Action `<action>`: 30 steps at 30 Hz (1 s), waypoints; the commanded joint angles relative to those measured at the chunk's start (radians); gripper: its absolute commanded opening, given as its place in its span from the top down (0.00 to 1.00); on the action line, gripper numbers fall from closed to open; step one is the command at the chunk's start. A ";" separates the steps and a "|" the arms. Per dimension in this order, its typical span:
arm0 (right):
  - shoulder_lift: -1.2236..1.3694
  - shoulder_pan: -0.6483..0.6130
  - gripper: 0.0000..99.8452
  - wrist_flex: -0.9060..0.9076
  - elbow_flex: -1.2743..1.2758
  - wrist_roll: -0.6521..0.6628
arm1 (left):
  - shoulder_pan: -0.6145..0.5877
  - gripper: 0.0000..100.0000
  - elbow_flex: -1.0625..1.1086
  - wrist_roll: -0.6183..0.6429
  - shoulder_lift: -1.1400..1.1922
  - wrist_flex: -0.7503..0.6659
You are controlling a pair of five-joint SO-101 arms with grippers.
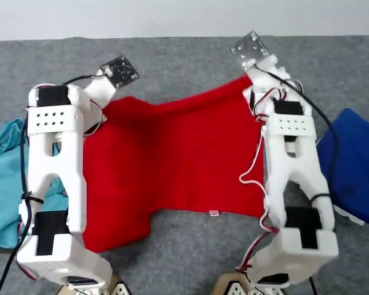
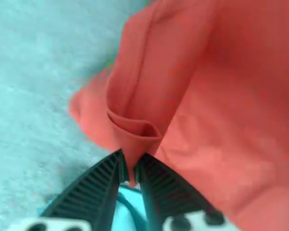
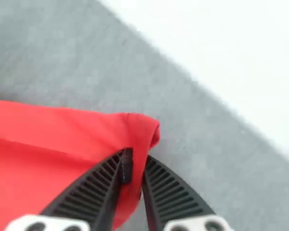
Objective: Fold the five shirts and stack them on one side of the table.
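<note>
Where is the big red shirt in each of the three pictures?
High view: the red shirt lies spread across the middle of the grey table.
Left wrist view: a bunched fold of it is pinched in the left end effector.
Right wrist view: its corner is pinched in the right end effector.
Shared landmark: the grey table under the shirt.

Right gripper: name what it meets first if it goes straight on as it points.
The right gripper is shut on a corner of the red shirt, so that fold comes first; past it, probably the bare grey table cover, though depth is unclear.
</note>
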 commanded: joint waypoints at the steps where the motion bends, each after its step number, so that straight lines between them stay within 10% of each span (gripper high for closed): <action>1: 0.054 0.005 0.99 -0.070 -0.109 0.017 | 0.011 0.99 -0.044 0.068 -0.066 -0.069; 16: -0.001 0.002 0.99 0.590 -0.121 0.017 | 0.003 0.99 -0.041 -0.195 -0.161 0.350; 30: -0.159 -0.019 0.99 0.909 0.037 0.101 | -0.034 0.99 0.222 -0.315 -0.278 0.381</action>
